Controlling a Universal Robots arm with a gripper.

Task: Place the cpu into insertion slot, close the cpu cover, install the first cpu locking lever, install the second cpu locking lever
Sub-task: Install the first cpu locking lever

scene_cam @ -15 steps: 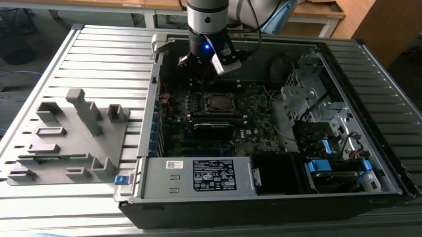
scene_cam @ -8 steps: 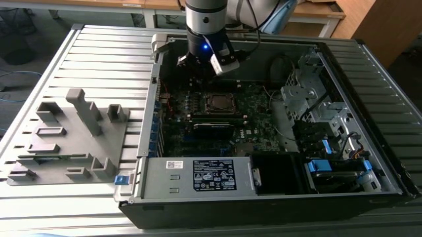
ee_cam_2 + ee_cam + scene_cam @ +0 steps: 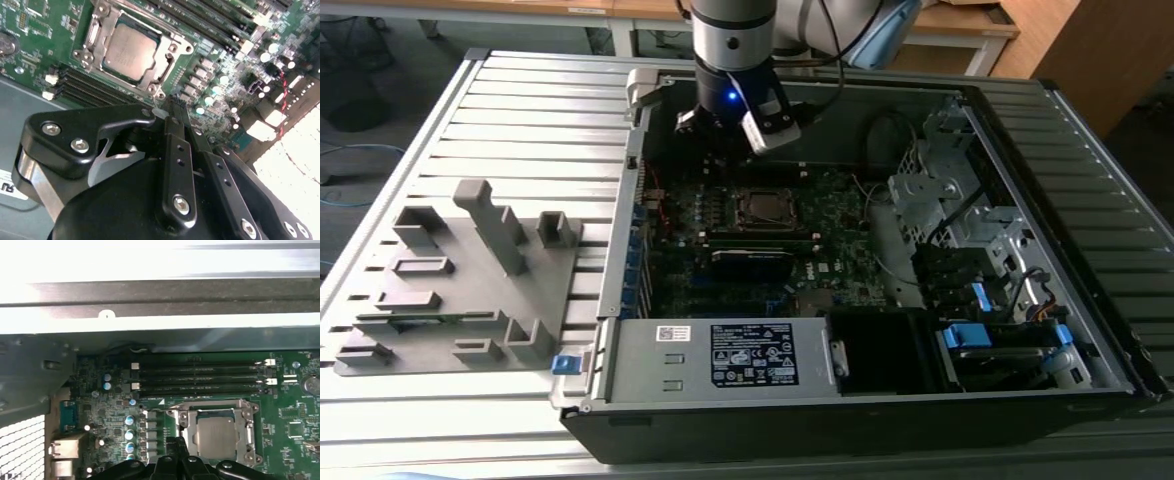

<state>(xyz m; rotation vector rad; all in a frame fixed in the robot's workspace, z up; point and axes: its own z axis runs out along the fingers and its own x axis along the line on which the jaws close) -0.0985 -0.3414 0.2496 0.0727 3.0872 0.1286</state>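
UR arm, silver-grey tube, matte black gripper.
Arm [image 3: 731,35]: smooth silver-grey cylinder, with a darker band carrying a small blue light [image 3: 734,97]. To the right of and slightly below the blue light sits a pale grey boxy camera block [image 3: 771,131]. Black cables [image 3: 841,65] loop up beside and above the blue light. Gripper [image 3: 176,102]: bulky rounded black body below the blue light, angular black linkage arms [image 3: 75,132] with silver round-head screws, and a bare metal plate [image 3: 34,179] under one linkage. Fingers [image 3: 176,150]: slim flat black bars, small holes along each, a silver screw near the base.
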